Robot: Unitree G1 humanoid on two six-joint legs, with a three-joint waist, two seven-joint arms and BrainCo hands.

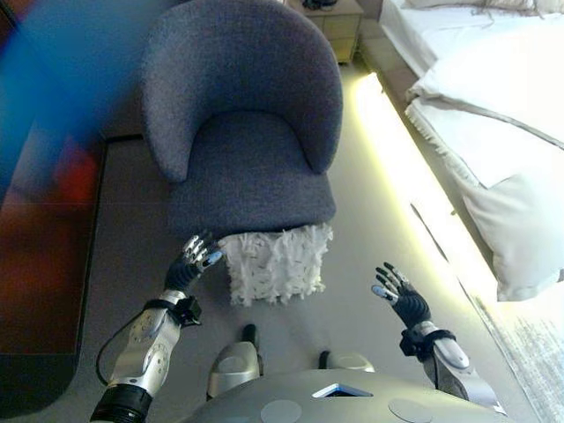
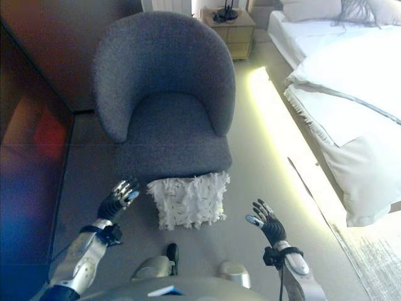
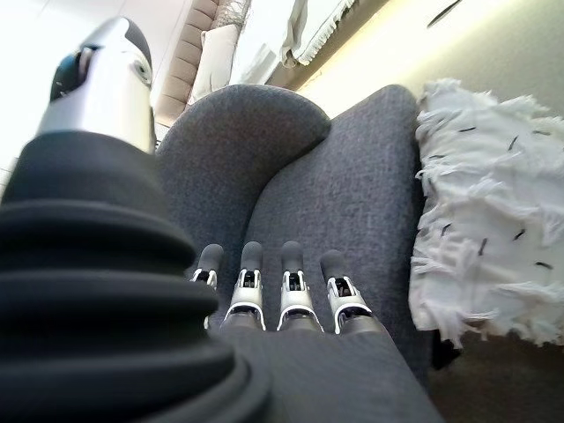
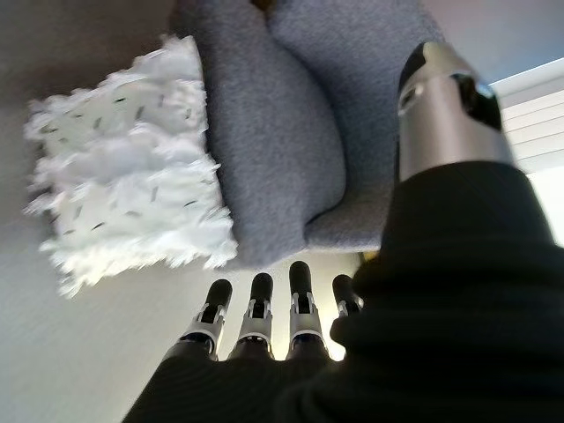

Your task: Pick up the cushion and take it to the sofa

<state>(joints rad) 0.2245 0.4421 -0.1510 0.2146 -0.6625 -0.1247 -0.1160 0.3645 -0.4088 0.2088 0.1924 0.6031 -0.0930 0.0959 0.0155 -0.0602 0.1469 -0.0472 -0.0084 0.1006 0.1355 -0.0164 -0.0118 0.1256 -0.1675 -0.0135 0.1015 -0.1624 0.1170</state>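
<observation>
A white shaggy cushion (image 1: 275,262) leans upright on the floor against the front of a grey round-backed sofa chair (image 1: 242,123). It also shows in the left wrist view (image 3: 485,229) and the right wrist view (image 4: 123,203). My left hand (image 1: 194,258) is open, fingers straight, just to the left of the cushion, close to its side but apart from it. My right hand (image 1: 398,293) is open and empty, well to the right of the cushion over the bare floor.
A bed with white bedding (image 1: 502,132) runs along the right, with a lit strip (image 1: 388,150) at its base. A wooden nightstand (image 2: 230,25) stands behind the chair. A dark wall or cabinet (image 2: 37,125) lies to the left.
</observation>
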